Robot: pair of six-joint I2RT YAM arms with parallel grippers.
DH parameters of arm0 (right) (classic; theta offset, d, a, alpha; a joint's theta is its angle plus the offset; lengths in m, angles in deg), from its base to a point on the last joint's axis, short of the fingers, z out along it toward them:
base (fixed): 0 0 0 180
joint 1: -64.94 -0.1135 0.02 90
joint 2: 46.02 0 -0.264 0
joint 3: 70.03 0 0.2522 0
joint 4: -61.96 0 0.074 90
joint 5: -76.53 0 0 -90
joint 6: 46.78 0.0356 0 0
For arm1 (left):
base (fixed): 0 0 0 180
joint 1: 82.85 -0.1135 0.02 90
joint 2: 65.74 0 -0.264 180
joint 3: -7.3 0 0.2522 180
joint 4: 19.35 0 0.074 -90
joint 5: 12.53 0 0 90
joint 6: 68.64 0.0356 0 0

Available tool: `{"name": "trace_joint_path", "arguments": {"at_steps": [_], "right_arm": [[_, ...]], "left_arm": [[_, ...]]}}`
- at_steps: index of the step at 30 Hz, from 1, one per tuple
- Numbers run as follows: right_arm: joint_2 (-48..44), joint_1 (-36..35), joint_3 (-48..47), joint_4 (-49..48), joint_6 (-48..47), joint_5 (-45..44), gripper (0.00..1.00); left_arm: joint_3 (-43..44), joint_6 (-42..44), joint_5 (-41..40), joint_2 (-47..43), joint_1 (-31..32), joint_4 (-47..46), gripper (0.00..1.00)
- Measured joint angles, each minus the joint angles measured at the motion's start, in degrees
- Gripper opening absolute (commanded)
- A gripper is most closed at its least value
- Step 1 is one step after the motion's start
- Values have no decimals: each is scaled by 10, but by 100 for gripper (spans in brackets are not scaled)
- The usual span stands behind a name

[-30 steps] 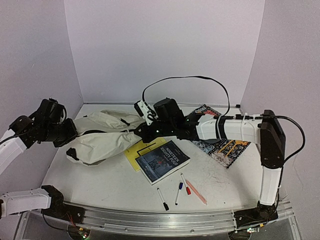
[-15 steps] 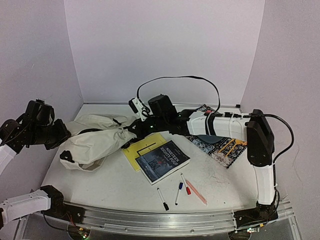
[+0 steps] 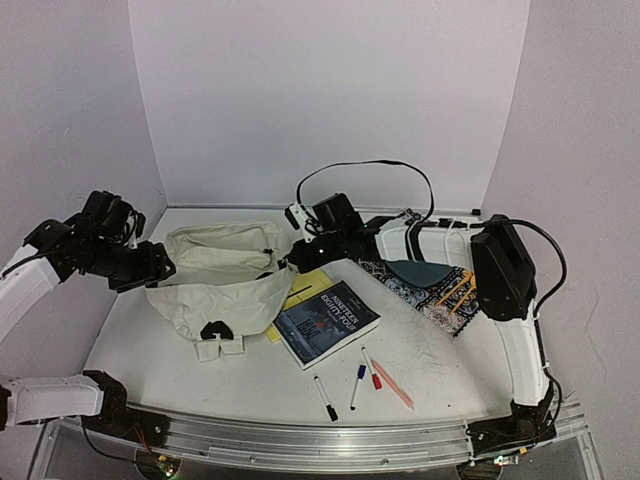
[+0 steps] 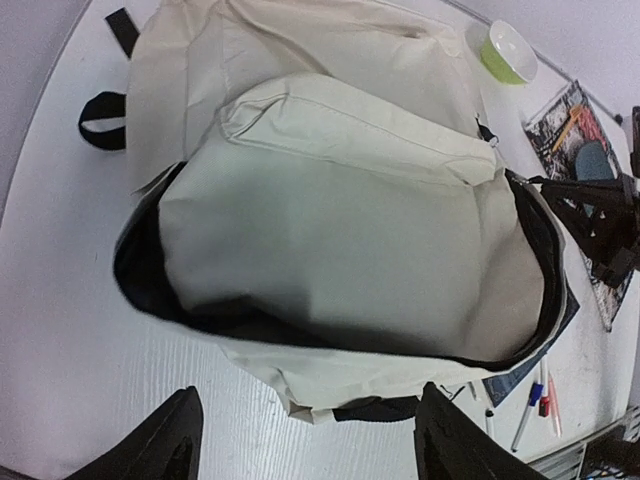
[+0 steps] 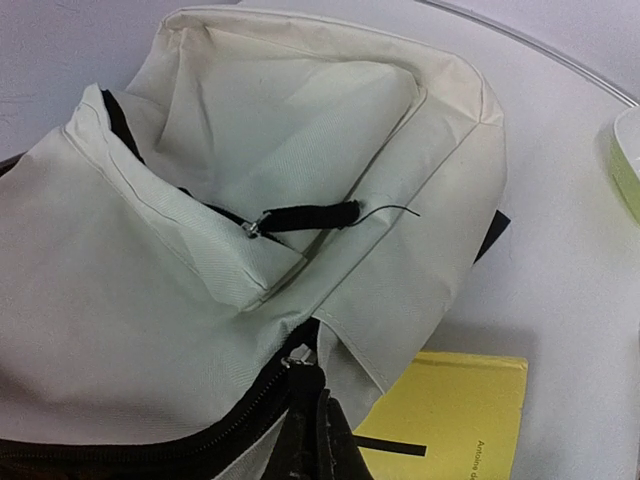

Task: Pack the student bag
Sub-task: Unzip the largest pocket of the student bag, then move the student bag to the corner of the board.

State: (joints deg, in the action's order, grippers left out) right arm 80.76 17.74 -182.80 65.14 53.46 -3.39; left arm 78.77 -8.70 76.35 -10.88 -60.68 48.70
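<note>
The student bag [image 3: 225,275], cream fabric with black zippers and straps, lies on the table's left half. Its main zipper gapes and shows a dark inside [image 4: 150,270]. My left gripper [image 3: 152,266] hovers at the bag's left side. In the left wrist view my left gripper [image 4: 310,450] is open, and between its fingers [image 4: 165,440] there is only bare table just short of the bag's edge [image 4: 330,375]. My right gripper [image 3: 296,254] is at the bag's right end. In the right wrist view my right gripper [image 5: 318,425] is shut on the black zipper pull [image 5: 305,365].
A yellow book [image 3: 300,288] lies partly under a blue paperback [image 3: 326,322] beside the bag. A patterned cloth [image 3: 440,282] lies under the right arm. Several pens [image 3: 362,382] lie near the front edge. A lime-green round thing [image 4: 505,50] sits behind the bag.
My left gripper has opened and let go of the bag. The bag has dropped and now lies slack, further right. My right gripper has moved to the right, still shut on the zipper pull.
</note>
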Motion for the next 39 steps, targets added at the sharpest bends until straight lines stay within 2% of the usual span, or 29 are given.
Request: {"name": "trace_joint_path", "arguments": {"at_steps": [2, 10, 17, 22, 29, 39], "right_arm": [[0, -3, -1, -1, 0, -1, 2], [-4, -7, 2, -3, 8, -9, 39], [-79, -7, 76, -9, 56, -17, 62], [-137, -12, 124, -16, 103, -17, 70], [-144, -47, 140, -21, 179, -11, 81], [-93, -61, 159, -55, 293, 5, 88]], "left_arm": [[12, 29, 19, 38, 0, -14, 77], [81, 100, 51, 160, 20, -56, 78], [88, 116, 49, 220, 75, -80, 74], [57, 105, 60, 222, 97, -103, 63], [-12, 68, 83, 221, 131, -143, 44], [-86, 9, 88, 200, 195, -221, 32]]}}
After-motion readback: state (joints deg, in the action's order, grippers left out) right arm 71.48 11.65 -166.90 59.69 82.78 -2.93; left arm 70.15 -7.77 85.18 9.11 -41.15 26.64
